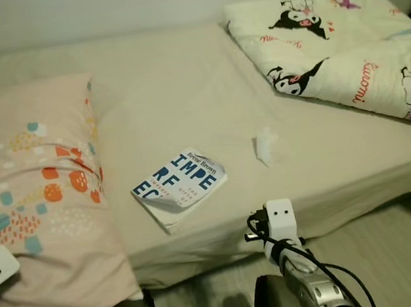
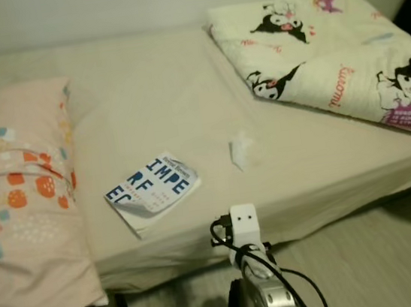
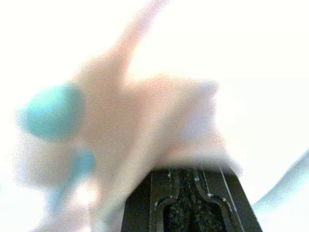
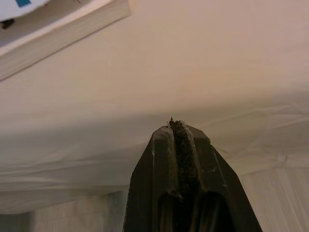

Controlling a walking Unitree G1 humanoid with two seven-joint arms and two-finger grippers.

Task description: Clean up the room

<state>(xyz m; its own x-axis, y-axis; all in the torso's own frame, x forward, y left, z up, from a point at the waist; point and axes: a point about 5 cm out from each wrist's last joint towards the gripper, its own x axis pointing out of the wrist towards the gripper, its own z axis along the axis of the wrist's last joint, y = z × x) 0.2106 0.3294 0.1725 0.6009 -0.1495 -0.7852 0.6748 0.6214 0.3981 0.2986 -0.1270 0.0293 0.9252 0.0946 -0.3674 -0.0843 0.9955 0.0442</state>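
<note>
One book (image 1: 180, 187) near bed (image 1: 182, 88) edge; right fingers (image 4: 176, 126) closed below.

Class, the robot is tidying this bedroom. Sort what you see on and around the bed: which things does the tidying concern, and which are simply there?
Part of the job:
- book, lying near the bed's front edge
- crumpled tissue
- pillow, with the left gripper against it
- right gripper, shut, by the bed edge

Just there:
- cartoon-print quilt
- bed sheet
- floor

Beige-sheeted bed (image 1: 183, 96) against pale wall (image 1: 133, 4), light wood-look floor (image 1: 400, 249), dim light
</note>
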